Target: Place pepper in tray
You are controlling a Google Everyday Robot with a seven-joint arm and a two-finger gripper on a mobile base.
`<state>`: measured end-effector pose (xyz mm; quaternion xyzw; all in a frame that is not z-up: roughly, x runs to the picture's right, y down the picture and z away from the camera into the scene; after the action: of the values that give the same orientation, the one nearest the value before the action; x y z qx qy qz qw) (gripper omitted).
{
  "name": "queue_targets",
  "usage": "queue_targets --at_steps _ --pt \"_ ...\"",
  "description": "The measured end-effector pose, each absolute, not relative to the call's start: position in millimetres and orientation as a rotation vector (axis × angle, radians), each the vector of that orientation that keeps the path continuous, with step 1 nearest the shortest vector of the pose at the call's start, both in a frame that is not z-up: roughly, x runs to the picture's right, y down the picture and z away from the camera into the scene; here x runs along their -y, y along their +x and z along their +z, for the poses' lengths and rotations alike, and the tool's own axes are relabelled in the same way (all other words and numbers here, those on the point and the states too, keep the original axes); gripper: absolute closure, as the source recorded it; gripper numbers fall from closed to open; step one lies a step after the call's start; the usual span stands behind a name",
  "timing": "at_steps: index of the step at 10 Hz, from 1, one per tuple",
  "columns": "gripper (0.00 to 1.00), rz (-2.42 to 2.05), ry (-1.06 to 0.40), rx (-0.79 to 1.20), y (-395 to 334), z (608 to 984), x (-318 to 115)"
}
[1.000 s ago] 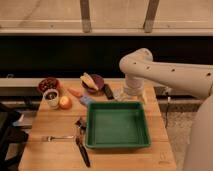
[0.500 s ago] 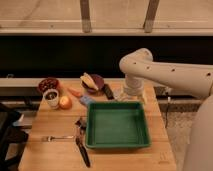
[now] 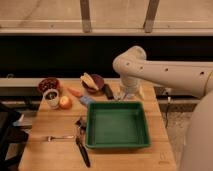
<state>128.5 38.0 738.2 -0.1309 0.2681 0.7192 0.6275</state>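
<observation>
The pepper (image 3: 75, 92) is a small tapered orange-red piece lying on the wooden table, left of the dark plate and above the round fruit. The green tray (image 3: 118, 125) is a large deep rectangle in the middle of the table, and its inside looks bare. My gripper (image 3: 123, 94) hangs from the white arm just behind the tray's far rim, well to the right of the pepper. It is apart from the pepper, with the dark plate between them.
A dark round plate (image 3: 93, 82) holds a pale yellow corn-like piece. A dark-red bowl (image 3: 48, 84), a white cup (image 3: 52, 98) and a round yellow-orange fruit (image 3: 65, 102) stand at the left. A fork (image 3: 56, 137) and a dark-handled utensil (image 3: 82, 149) lie near the front edge.
</observation>
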Motion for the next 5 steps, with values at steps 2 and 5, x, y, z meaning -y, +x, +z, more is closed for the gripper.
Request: queue_targets --at_steps 2,5 --pt "0.20 1.550 -0.263 -0.576 89 747 -20" --pt "0.20 1.378 -0.249 -0.496 17 763 3"
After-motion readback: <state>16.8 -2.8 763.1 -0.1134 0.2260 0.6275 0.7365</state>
